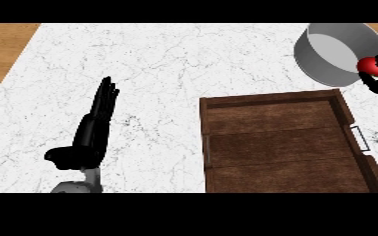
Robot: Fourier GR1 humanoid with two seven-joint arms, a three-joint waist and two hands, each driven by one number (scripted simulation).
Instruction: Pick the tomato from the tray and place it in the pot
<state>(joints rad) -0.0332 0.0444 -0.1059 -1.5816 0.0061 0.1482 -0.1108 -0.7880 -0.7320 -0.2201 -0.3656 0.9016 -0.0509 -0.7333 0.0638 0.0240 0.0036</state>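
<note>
Tomato, likely soft and smooth, is hanging over the pot rim at the tabletop's right edge, the right hand curling round it.

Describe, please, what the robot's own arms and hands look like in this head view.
The left hand is glossy black, with long slim fingers and a short rounded thumb, on a pale grey forearm stub at the lower edge. Of the right hand, only a small black part shows at the right edge. No cables or markings are visible.
</note>
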